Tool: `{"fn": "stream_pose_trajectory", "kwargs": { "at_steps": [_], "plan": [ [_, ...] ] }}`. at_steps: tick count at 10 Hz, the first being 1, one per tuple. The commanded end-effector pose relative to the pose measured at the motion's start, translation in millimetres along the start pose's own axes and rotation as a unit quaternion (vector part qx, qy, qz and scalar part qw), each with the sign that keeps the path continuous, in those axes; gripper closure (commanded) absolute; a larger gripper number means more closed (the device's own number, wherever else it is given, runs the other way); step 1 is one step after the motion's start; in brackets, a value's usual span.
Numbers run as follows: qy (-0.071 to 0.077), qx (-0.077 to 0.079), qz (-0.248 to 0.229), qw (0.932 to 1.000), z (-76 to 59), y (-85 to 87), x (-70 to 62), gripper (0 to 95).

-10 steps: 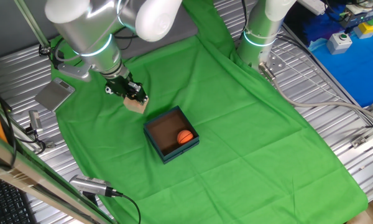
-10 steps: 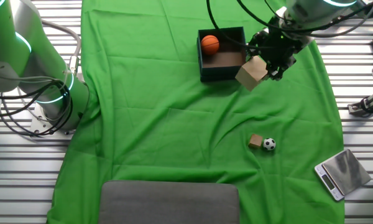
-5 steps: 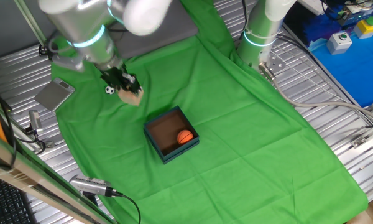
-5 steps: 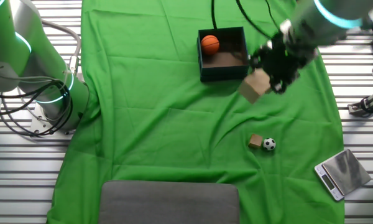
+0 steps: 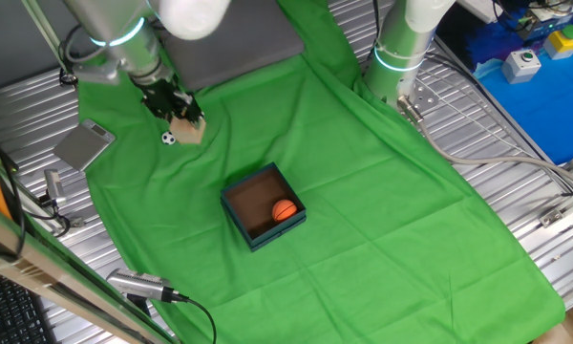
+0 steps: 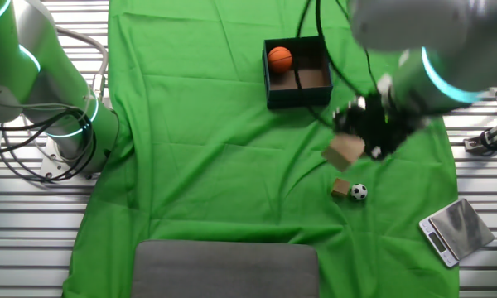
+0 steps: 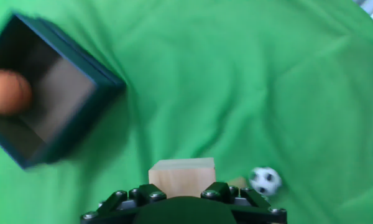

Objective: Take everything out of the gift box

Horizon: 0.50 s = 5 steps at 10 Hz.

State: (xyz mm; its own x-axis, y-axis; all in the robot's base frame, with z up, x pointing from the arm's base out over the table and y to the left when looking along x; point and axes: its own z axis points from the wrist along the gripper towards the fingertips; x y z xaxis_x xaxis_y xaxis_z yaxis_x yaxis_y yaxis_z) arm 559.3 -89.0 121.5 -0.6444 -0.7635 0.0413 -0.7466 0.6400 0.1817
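Observation:
The gift box (image 5: 237, 199) has dark teal walls and sits mid-cloth; it also shows in the other fixed view (image 6: 269, 79) and the hand view (image 7: 109, 79). The orange basketball (image 5: 284, 210) (image 6: 280, 59) (image 7: 6, 91) lies inside it. My gripper (image 5: 182, 122) (image 6: 358, 142) (image 7: 181, 190) is shut on a tan wooden block (image 5: 189, 132) (image 6: 344, 152) (image 7: 181, 175), held above the cloth away from the box. The soccer ball (image 5: 169, 138) (image 6: 359, 192) (image 7: 265, 180) lies on the cloth just beyond the block. A smaller brown block (image 6: 340, 188) lies beside the ball.
A green cloth (image 6: 215, 165) covers the table. A flat grey metal scale (image 5: 84, 145) (image 6: 455, 230) lies partly on the cloth near the ball. A second arm's base (image 5: 401, 48) (image 6: 33, 83) stands at the cloth's edge. A grey mat (image 6: 225, 269) lies at one end.
My gripper has carried the tan block away from the box's side toward the soccer ball. The box, basketball and ball have not moved.

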Motion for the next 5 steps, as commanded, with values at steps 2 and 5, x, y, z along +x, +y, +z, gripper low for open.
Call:
{"fn": "stream_pose_trajectory", "kwargs": {
  "at_steps": [2,5],
  "plan": [
    [-0.007,0.01,-0.022,0.9997,11.1,-17.7,19.8,95.0],
    [-0.008,0.012,-0.035,0.9993,14.4,-22.2,31.5,95.0]
  ]
}}
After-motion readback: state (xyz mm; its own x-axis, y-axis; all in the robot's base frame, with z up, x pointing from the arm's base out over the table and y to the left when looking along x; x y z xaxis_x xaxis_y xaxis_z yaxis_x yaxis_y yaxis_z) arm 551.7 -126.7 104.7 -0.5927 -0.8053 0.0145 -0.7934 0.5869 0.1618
